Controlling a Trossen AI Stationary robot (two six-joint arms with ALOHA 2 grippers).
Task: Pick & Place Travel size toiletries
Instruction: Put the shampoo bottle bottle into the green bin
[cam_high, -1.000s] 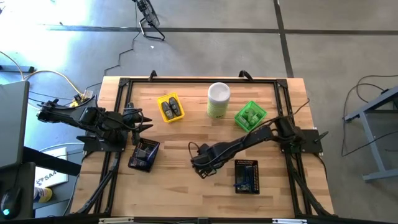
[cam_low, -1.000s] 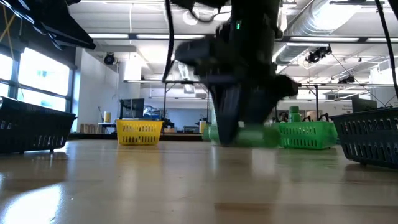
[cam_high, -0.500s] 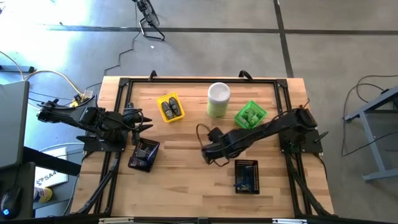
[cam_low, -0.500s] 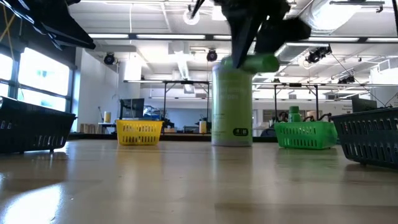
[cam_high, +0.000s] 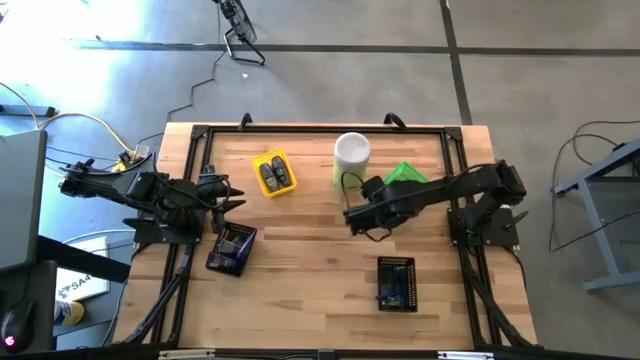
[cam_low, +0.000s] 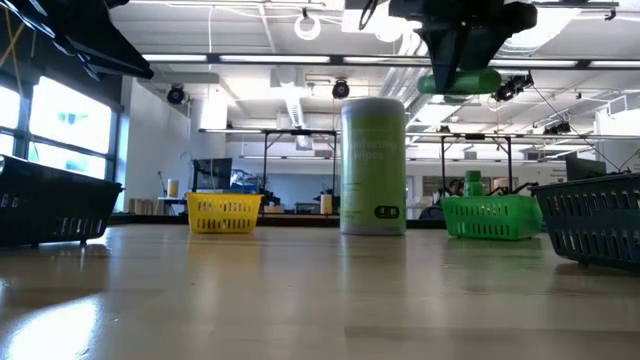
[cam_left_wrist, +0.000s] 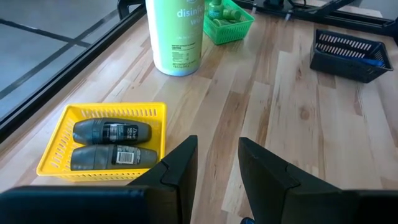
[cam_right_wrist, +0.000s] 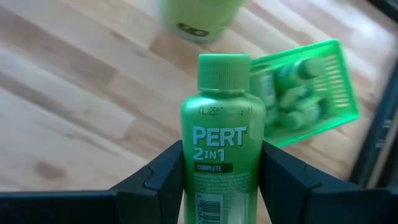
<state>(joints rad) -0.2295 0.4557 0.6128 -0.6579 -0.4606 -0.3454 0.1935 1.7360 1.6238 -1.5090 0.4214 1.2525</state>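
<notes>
Much of the wooden surface lies bare, above all the wide middle and near stretch in front of the tall pale-green canister, so there is open room there. A black frame runs round the edges.

With the canister as landmark: the yellow tray sits to its left with two dark grey oval pieces lying side by side inside. The green tray stands just right of the canister, partly covered from above by the right arm, and already holds several small green bottles. One black tray lies well to the near left of the canister and another black tray to the near right.

The right pincer hangs in the air just in front of the canister, clamped on a green bottle, close to the green tray. Its label reads "PERT 2 IN 1 COMPLETE". The canister's print begins "disin".

The left pincer waits far left of the canister, near the yellow tray, its fingers a little apart with nothing between them.
</notes>
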